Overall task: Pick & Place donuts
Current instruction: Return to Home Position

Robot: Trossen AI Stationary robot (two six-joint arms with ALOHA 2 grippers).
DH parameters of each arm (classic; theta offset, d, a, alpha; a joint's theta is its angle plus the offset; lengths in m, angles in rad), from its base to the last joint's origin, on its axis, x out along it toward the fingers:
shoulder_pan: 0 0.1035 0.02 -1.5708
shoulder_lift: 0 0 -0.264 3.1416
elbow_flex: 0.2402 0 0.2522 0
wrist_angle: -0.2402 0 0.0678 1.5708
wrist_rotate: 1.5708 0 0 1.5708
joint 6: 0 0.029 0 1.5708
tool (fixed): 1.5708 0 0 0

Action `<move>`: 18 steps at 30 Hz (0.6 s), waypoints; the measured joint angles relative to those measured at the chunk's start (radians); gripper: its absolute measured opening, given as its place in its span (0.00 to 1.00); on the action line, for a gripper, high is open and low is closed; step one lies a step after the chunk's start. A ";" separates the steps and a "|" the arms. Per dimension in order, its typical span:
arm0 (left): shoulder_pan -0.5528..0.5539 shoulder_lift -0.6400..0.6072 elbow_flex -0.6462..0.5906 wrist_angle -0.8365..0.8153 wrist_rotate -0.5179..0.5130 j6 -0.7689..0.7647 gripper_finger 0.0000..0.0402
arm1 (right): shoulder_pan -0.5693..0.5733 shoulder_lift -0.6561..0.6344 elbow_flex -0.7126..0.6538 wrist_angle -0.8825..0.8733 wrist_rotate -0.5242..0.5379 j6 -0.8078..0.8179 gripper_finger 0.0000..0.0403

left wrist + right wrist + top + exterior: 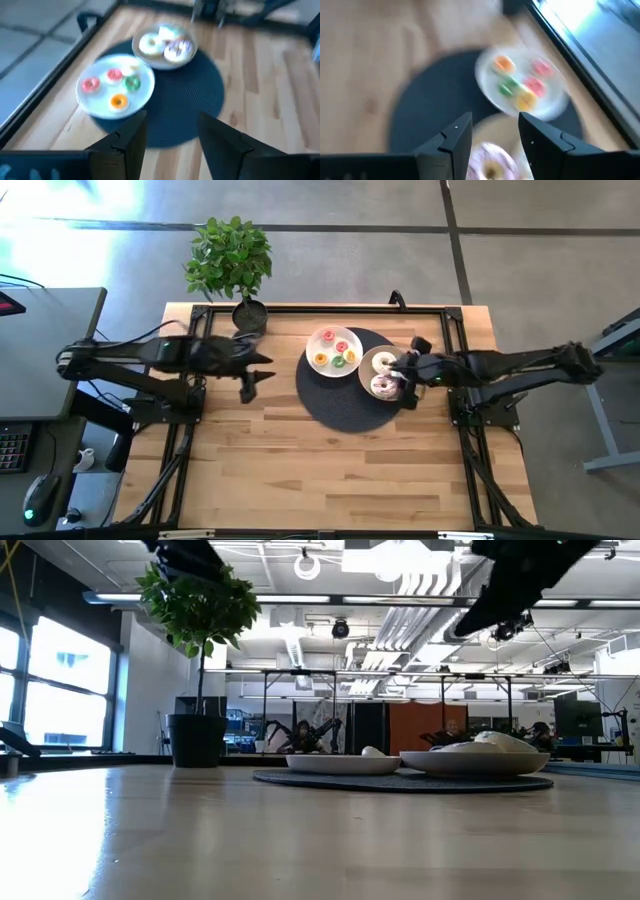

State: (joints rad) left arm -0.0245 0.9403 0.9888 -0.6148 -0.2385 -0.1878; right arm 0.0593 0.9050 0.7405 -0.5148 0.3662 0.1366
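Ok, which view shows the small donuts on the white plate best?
The left wrist view: the small donuts sit close and unblocked on the white plate. The high view shows them from above, the right wrist view beyond its fingers; the low view sees the plate side-on.

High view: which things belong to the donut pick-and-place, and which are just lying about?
Job: small donuts on the white plate; large donuts on the gray plate; right gripper open above them; left gripper open beside the dark mat.
Lying about: dark mat; potted plant.
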 joint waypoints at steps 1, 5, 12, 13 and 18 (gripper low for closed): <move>-0.004 -0.043 -0.042 0.039 -0.001 0.005 0.42 | 0.000 -0.044 -0.050 0.077 -0.039 -0.026 0.39; -0.002 -0.218 -0.250 0.175 0.036 0.031 0.42 | 0.000 -0.208 -0.208 0.316 -0.166 -0.118 0.39; -0.002 -0.544 -0.569 0.388 0.097 0.050 0.42 | 0.000 -0.491 -0.348 0.417 -0.220 -0.223 0.39; -0.002 -0.589 -0.600 0.427 0.090 0.070 0.42 | 0.000 -0.531 -0.365 0.416 -0.221 -0.227 0.39; -0.002 -0.802 -0.707 0.503 0.072 0.167 0.42 | 0.000 -0.716 -0.437 0.425 -0.276 -0.228 0.40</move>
State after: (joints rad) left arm -0.0265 0.1379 0.2815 -0.1120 -0.1662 -0.0211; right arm 0.0593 0.1893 0.3039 -0.0898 0.0902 -0.0909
